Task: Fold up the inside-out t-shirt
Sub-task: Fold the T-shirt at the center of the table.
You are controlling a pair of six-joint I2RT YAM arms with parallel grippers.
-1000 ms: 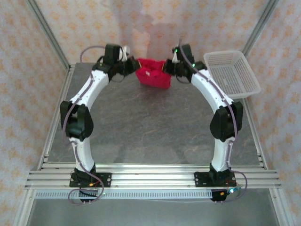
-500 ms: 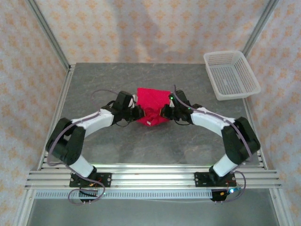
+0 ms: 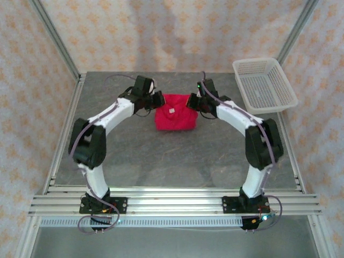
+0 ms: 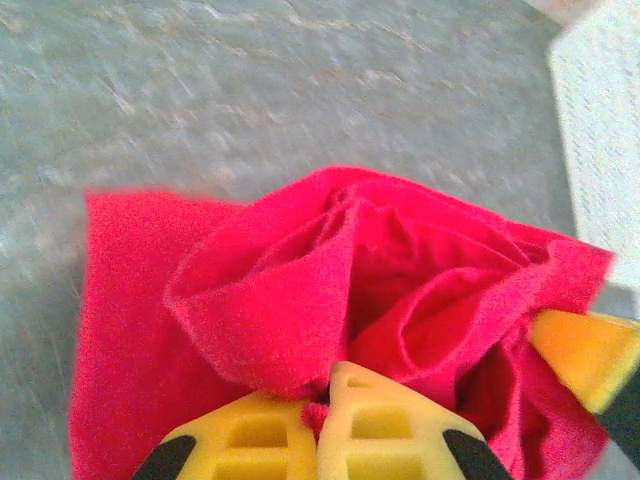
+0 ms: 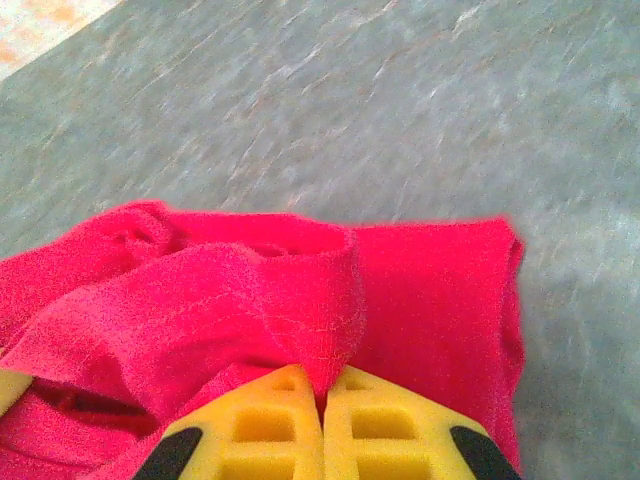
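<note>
The inside-out t-shirt (image 3: 176, 112) is a bright red bundle over the middle of the far half of the table, a small white tag on its top. My left gripper (image 3: 159, 99) is shut on its upper left corner; red cloth (image 4: 300, 300) is pinched between the yellow fingers (image 4: 250, 440). My right gripper (image 3: 191, 100) is shut on the upper right corner, a fold of the shirt (image 5: 300, 300) squeezed between its yellow fingers (image 5: 390, 430). The other gripper's yellow fingertip (image 4: 585, 350) shows at the right in the left wrist view.
A white mesh basket (image 3: 263, 85) stands at the far right corner of the grey table (image 3: 161, 156). Metal frame posts and patterned walls surround the table. Both arms arch from the near rail toward the shirt.
Both grippers, holding the shirt, swung from the far edge toward the near middle half a second ago, then back away to the far middle. The shirt now is held above the table.
</note>
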